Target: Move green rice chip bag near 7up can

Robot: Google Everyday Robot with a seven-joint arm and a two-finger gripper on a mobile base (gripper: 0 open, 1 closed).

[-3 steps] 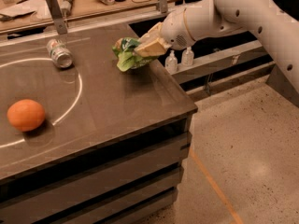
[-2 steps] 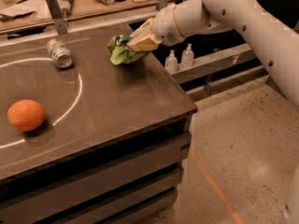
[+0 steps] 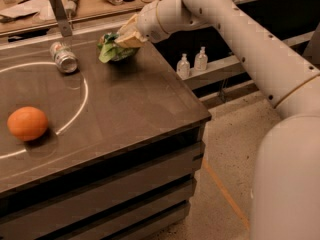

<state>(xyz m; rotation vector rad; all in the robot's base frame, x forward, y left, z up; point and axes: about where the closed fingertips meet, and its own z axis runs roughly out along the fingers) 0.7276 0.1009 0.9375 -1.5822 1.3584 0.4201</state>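
Note:
The green rice chip bag (image 3: 113, 49) is crumpled and held in my gripper (image 3: 125, 38), just above the far part of the dark table (image 3: 130, 109). The gripper is shut on the bag's right side. The 7up can (image 3: 63, 57) lies on its side on the table to the left of the bag, about a can's length away. My white arm reaches in from the right over the table's back corner.
An orange (image 3: 27, 123) sits at the table's left front. A white curved line (image 3: 75, 109) runs across the tabletop. Two clear pump bottles (image 3: 192, 62) stand on a low shelf to the right. A cluttered wooden counter (image 3: 90, 1) lies behind.
My gripper has carried the bag to the left along the table's back edge, closer to the can.

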